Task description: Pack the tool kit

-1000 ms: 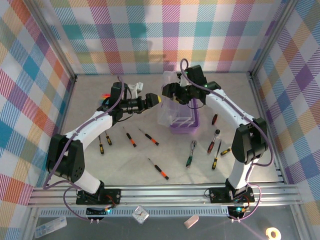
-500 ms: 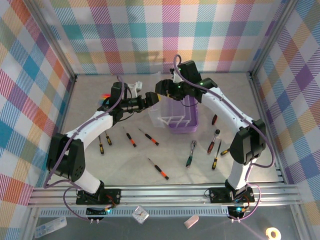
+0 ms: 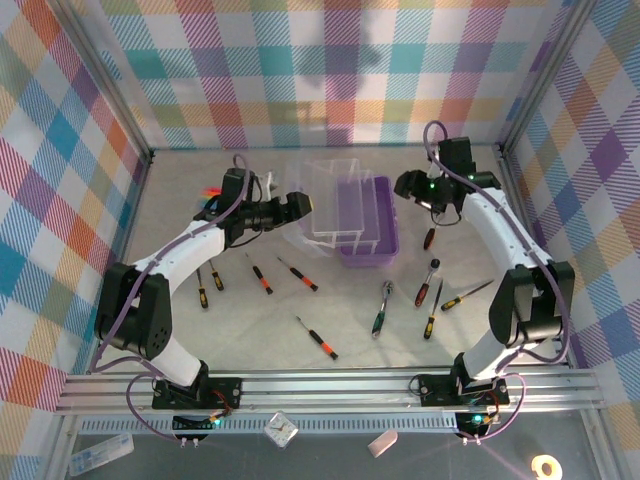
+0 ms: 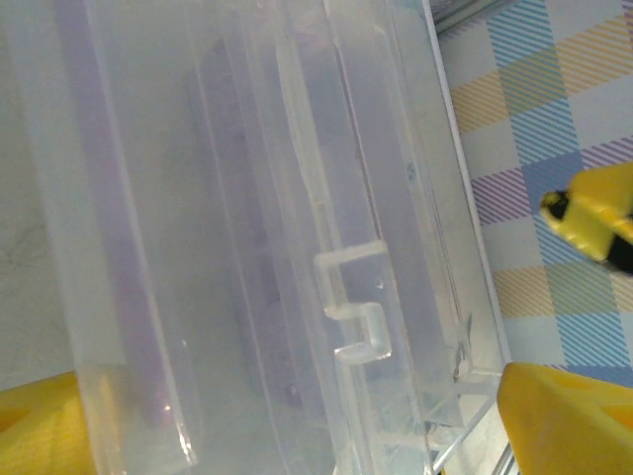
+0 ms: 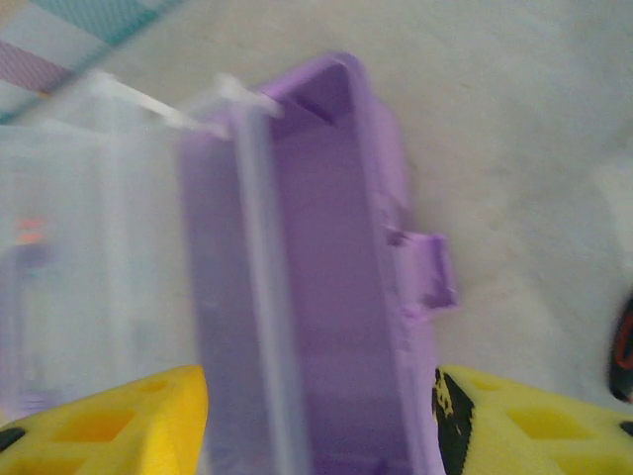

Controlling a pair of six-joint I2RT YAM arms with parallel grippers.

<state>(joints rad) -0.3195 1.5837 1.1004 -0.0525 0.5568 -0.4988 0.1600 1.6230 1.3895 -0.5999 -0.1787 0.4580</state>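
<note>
Left pincer [image 3: 298, 207]: mine, jaws wide, gripping nothing, at the left edge of the opened clear hinged lid [image 3: 330, 195].

Right pincer [image 3: 407, 185]: jaws parted, nothing held, just right of the small rectangular purple plastic box [image 3: 382, 228], which sits centre-far.

Black-and-orange-handled screwdrivers [image 3: 316, 338] and a chrome ratchet wrench [image 3: 382, 308] lie loose, nearer.

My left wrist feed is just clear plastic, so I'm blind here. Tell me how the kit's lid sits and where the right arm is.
Observer: The clear lid lies swung open, left of the purple box. The left gripper is at its left edge, jaws spread.
Operator: Now the right arm.
Observer: The right gripper hovers off the box's right side, jaws open, empty.
Operator: Report the tools.
Observer: None packed. Screwdrivers and a ratchet wrench lie on the table, nearer the bases.
</note>
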